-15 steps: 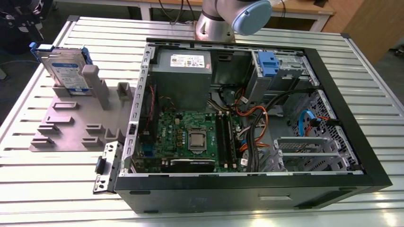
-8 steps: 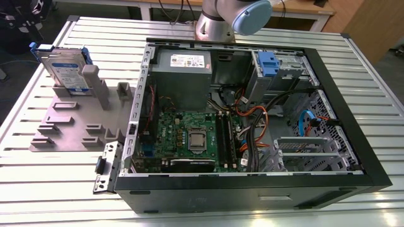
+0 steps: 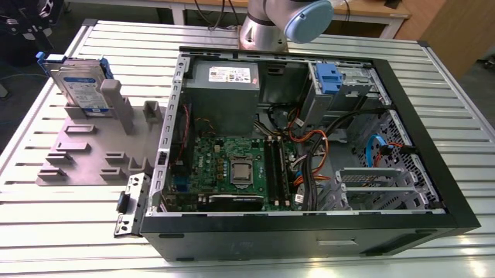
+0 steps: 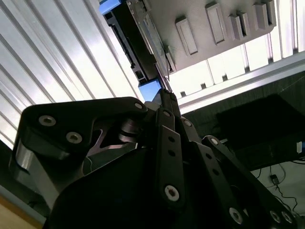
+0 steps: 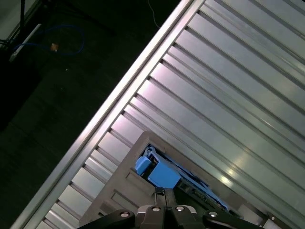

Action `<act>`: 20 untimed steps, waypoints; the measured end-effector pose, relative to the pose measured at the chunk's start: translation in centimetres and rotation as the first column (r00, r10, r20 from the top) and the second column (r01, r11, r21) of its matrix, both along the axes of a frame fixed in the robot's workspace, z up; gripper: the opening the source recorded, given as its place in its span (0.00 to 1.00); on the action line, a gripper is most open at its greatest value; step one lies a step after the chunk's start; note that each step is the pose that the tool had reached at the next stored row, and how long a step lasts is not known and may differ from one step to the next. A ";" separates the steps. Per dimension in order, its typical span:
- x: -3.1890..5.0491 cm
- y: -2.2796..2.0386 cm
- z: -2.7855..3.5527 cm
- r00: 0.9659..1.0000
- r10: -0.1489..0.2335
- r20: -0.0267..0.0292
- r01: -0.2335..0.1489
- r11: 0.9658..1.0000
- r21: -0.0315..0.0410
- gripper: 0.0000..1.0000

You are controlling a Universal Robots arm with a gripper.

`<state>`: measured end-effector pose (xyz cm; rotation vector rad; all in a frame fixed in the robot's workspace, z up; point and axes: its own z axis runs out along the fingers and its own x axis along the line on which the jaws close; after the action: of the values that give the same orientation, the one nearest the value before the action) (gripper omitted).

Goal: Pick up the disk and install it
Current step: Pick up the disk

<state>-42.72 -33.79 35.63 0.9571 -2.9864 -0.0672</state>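
The disk (image 3: 81,87), silver with a white-and-blue label in a blue carrier, stands upright on its edge in a slot of the grey holder (image 3: 85,156) at the exterior view's left. In the first wrist view the carrier's blue end (image 5: 157,174) lies just beyond my gripper (image 5: 163,192), whose fingers are pressed together with nothing between them. In the second wrist view the gripper (image 4: 164,93) points at the disk's edge (image 4: 143,43) beside the holder (image 4: 214,28), a short way off it.
An open computer case (image 3: 456,191) lies on the slatted metal table (image 3: 101,226), showing its motherboard (image 3: 232,168), grey power supply (image 3: 224,81) and a blue latch at the drive bay (image 3: 327,78). The arm's base (image 3: 263,26) stands behind the case. The table edge (image 5: 119,93) runs close by, with floor beyond it.
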 end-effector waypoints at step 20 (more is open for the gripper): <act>0.00 0.00 0.00 0.990 0.139 0.000 -0.139 0.990 0.000 0.11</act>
<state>-42.72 -33.80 35.63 1.1615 -2.9098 -0.0665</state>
